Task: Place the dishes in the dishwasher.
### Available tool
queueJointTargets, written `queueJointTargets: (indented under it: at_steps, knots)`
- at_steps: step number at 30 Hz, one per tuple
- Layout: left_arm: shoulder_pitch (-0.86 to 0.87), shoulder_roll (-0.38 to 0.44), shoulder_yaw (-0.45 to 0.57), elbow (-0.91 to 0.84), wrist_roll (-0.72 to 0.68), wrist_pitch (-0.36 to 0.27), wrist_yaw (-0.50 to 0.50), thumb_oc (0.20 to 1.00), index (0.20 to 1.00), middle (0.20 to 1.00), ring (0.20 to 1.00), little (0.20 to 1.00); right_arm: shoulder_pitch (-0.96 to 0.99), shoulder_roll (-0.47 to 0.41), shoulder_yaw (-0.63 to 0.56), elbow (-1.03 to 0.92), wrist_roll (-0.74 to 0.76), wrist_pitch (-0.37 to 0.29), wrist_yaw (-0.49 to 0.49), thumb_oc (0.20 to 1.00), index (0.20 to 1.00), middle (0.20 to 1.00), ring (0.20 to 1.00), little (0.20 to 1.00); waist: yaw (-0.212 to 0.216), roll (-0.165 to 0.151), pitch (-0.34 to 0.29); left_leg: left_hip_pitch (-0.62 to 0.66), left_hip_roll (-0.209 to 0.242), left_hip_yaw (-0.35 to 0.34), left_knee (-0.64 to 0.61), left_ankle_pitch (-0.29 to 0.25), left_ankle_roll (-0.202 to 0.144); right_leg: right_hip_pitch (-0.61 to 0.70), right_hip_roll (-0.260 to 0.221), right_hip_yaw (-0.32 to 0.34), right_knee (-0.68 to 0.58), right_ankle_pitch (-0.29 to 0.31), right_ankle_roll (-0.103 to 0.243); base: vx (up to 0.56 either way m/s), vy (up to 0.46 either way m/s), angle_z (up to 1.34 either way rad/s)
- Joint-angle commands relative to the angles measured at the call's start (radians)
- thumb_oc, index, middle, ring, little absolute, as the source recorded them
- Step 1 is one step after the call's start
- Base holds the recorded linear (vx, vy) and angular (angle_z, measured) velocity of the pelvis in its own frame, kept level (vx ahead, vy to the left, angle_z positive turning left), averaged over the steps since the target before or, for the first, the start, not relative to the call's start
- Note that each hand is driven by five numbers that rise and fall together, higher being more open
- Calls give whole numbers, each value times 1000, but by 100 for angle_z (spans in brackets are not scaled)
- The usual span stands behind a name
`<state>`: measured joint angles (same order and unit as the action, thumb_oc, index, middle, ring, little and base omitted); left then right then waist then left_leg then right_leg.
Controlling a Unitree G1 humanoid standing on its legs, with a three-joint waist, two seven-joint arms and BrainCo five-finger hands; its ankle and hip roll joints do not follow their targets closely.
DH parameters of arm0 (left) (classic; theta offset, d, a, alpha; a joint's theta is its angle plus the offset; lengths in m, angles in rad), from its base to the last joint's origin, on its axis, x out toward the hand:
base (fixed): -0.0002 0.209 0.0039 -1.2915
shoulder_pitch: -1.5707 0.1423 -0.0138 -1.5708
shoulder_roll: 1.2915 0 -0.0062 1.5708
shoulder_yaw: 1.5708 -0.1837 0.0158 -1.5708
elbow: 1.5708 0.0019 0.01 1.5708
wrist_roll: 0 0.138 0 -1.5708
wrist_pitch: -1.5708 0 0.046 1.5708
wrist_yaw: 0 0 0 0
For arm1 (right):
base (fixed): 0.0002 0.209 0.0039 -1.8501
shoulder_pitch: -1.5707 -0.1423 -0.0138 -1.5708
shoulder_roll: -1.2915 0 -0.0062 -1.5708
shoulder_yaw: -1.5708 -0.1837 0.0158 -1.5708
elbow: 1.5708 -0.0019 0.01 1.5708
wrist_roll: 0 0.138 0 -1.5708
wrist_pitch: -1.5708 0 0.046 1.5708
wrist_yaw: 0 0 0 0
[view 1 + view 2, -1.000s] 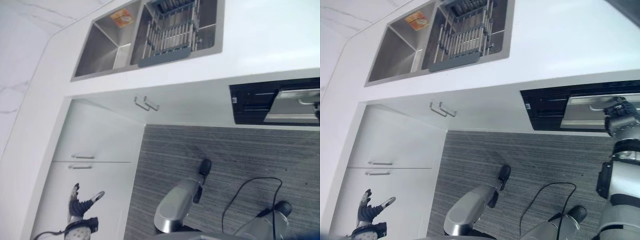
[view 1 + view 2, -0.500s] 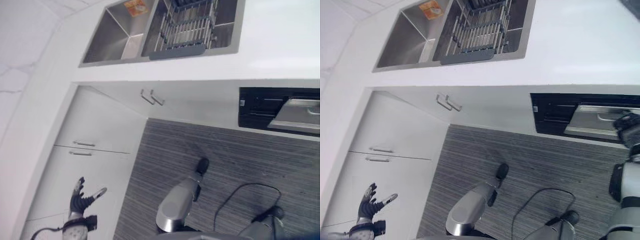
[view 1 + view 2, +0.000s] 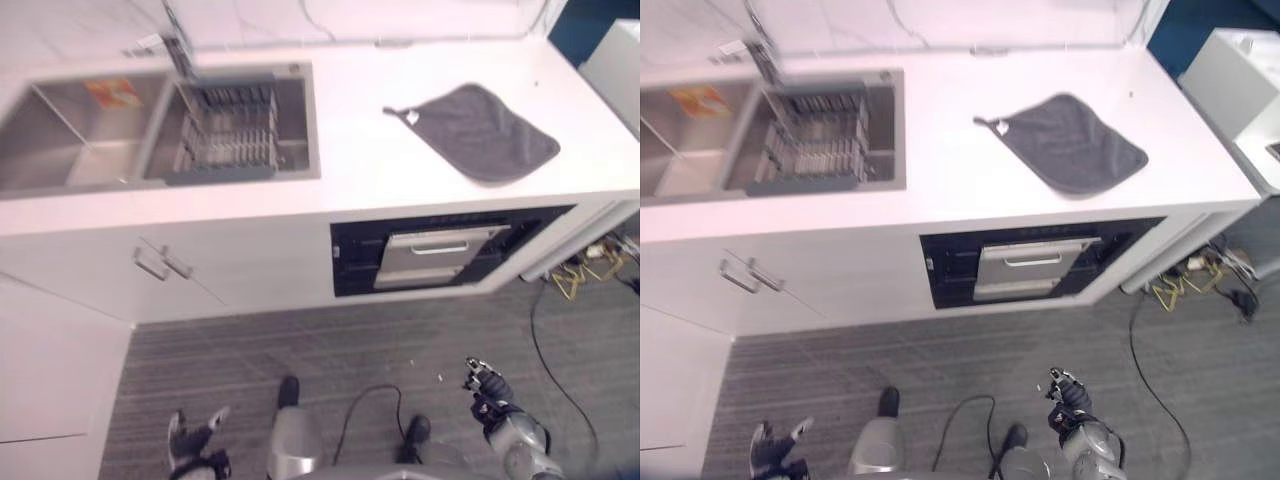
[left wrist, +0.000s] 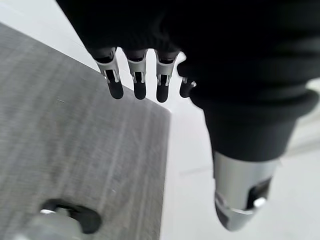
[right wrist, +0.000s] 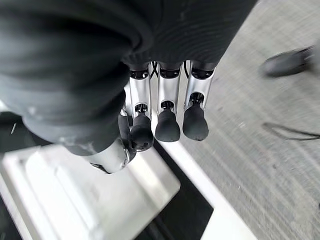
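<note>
The dishwasher (image 3: 440, 255) is a black opening under the white counter, and its silver front (image 3: 1028, 266) stands slightly out. A dish rack (image 3: 228, 140) sits in the right basin of the steel sink (image 3: 60, 140); I cannot make out dishes in it. My right hand (image 3: 486, 388) hangs low over the floor, in front of and below the dishwasher, fingers (image 5: 167, 115) relaxed and holding nothing. The silver front (image 5: 65, 195) shows past them. My left hand (image 3: 190, 440) is low at the left by the white cabinet, fingers (image 4: 137, 82) straight and empty.
A dark grey cloth mat (image 3: 485, 130) lies on the counter above the dishwasher. Cabinet doors with metal handles (image 3: 160, 263) are under the sink. A white cabinet (image 3: 50, 370) juts out at the left. Cables and wire hangers (image 3: 590, 270) lie on the floor at the right.
The camera has swung, so the whole picture has shifted. My right hand has come away from the dishwasher's silver front and now hangs low over the floor. The left hand stays low and open.
</note>
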<state>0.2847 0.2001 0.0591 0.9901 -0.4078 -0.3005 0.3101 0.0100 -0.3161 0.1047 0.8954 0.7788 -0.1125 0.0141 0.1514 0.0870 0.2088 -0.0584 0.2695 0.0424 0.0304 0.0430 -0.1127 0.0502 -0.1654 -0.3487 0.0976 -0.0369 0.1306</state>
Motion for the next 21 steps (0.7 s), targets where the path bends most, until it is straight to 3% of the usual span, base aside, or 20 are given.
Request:
queueJointTargets:
  at_steps: [1, 4, 5, 6, 8, 10, 13, 18, 21]
  knots:
    - [-70, 89, -30, -88, -47, 55, -163, 1000, 1000, 1000, 1000, 1000, -51, 9, -42, -16, -126, 5, 8, 253, 253, 253, 253, 253, 0, -86, 81, -98, -45, 91, 151, 28, -12, 110, -38, -10, -49, -27, -43, -200, 5, 84]
    - [-70, 89, -30, -88, -47, 55, -163, 1000, 1000, 1000, 1000, 1000, -51, 9, -42, -16, -126, 5, 8, 253, 253, 253, 253, 253, 0, -86, 80, -99, -45, 90, 152, 28, -12, 109, -38, -10, -49, -27, -43, -105, 33, 72]
    - [-112, 87, -58, -100, -51, 148, -176, 1000, 1000, 1000, 1000, 1000, -37, -17, -46, 7, -183, 60, -1, 1000, 1000, 1000, 1000, 1000, -37, -112, 62, -57, -95, 162, 312, -18, -8, 100, -60, -40, -89, 21, -39, -255, 532, 15]
    - [-211, 56, -89, -14, -13, 221, -174, 1000, 1000, 1000, 1000, 1000, -61, 9, -69, 142, -163, 94, 7, 1000, 1000, 1000, 1000, 1000, -74, -87, 17, 151, -144, 205, -13, -63, 21, 82, -71, -76, -74, 63, 7, -260, 595, 35]
    - [-236, 63, -128, 31, 19, 236, -172, 1000, 1000, 1000, 1000, 1000, -63, 28, -70, 188, -178, 109, 41, 1000, 1000, 1000, 1000, 1000, -81, -87, -1, 200, -169, 200, -96, -54, 31, 48, -100, -83, -45, 117, 29, -39, 421, 124]
    - [-268, 76, -161, 116, 91, 223, -168, 1000, 1000, 1000, 1000, 1000, -62, 50, -71, 267, -160, 109, 93, 1000, 1000, 1000, 1000, 1000, -101, -93, -22, 208, -185, 193, -118, -69, 48, 1, -112, -63, 14, 146, 47, -8, 194, 29]
    - [-320, 75, -192, 212, 38, 228, -159, 1000, 1000, 1000, 1000, 1000, -31, 80, -67, 335, -220, 139, 91, 1000, 1000, 1000, 1000, 1000, -164, -87, -69, 185, -197, 115, -118, -74, 79, -9, 6, 112, -25, 50, 7, 23, 49, 22]
    - [-297, 36, -138, 263, 2, 216, -195, 1000, 1000, 1000, 1000, 1000, -13, 83, -63, 394, -315, 180, 84, 1000, 1000, 1000, 1000, 1000, -154, -107, -115, 207, -217, 109, -118, -93, 83, 68, 23, 140, -167, 82, 2, 36, -54, 36]
    - [-282, 31, -106, 274, -4, 220, -195, 1000, 1000, 1000, 1000, 1000, -13, 75, -55, 394, -372, 182, 92, 1000, 1000, 1000, 1000, 1000, -147, -112, -131, 218, -209, 108, -118, -93, 79, 89, 36, 155, -168, 68, -7, 81, -78, -3]
